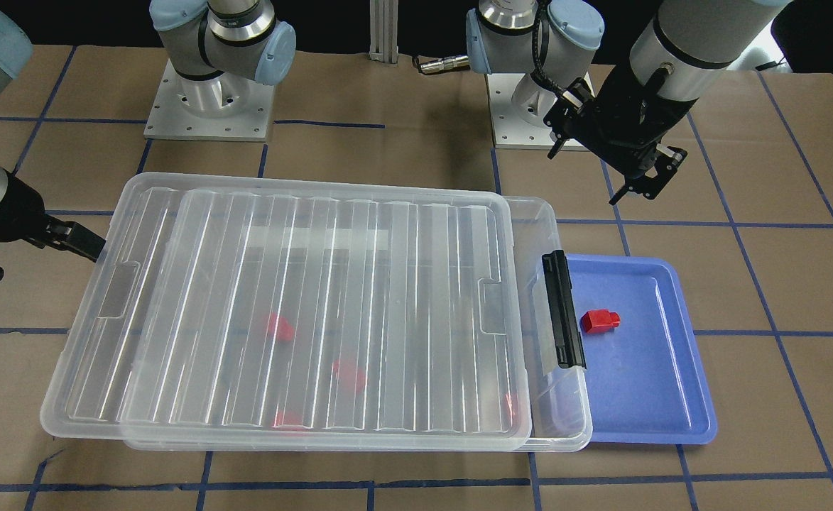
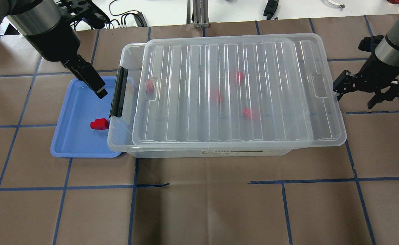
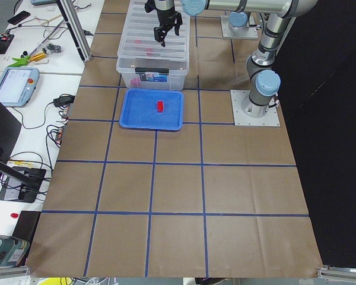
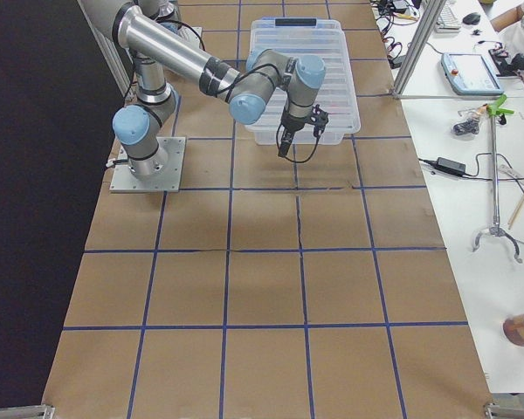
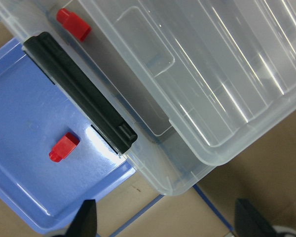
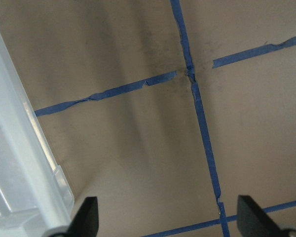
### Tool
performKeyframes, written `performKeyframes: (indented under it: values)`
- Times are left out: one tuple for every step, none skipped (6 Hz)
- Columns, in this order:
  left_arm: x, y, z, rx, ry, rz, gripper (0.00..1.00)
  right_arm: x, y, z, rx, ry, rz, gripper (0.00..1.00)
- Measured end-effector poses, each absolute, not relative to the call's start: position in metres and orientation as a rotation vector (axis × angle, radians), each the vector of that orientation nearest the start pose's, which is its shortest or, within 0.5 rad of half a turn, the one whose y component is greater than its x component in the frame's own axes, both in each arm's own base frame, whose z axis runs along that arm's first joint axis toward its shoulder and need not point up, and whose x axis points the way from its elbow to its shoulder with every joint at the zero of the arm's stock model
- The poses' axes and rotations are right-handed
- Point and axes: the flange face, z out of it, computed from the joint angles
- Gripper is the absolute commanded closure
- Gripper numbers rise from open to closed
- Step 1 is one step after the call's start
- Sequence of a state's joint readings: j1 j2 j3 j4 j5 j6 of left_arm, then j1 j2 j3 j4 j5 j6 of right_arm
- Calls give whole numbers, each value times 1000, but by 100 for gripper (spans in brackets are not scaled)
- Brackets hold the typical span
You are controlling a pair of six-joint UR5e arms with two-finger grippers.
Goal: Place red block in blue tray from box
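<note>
Brown paper marked off with blue tape covers the desk (image 1: 416,475). On it, the red block (image 1: 599,321) lies on its side on the floor of the blue tray (image 1: 643,383), apart from the rim and near the tray's middle. Along the tray's edge stands the box (image 1: 562,408), its short end with the black latch bar (image 1: 564,309) overhanging that edge. The ribbed lid (image 1: 317,284) sits shifted away from the latch end, so a strip of the box is uncovered there. More red blocks (image 2: 248,113) show blurred through the lid, scattered across the box floor.

Above the tray's robot-side edge, the left gripper (image 5: 167,222) hangs raised off the desk, its fingers spread wide and holding nothing. At the opposite short end of the box, the right gripper (image 6: 167,222) hangs raised over bare paper just beside the lid's edge, also spread wide and empty.
</note>
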State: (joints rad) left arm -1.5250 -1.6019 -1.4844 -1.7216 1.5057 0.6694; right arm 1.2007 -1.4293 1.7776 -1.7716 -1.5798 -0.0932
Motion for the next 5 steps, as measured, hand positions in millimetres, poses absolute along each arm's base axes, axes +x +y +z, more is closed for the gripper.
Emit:
performKeyframes:
  values:
    - [-123,-499,505,715,3140,85,2,-53,-527,336,443,3079,227,0]
    - [-128,-497,509,464,3177,46,2,-37,-528,336,456,3082,229,0]
    - [-131,-495,512,270,3194,12,2,-21,-529,336,467,3085,230,0]
    - [-132,-492,514,104,3185,-5,2,-10,-529,336,471,3087,229,0]
    - [-134,-491,515,0,3160,-15,2,-6,-531,338,468,3090,220,0]
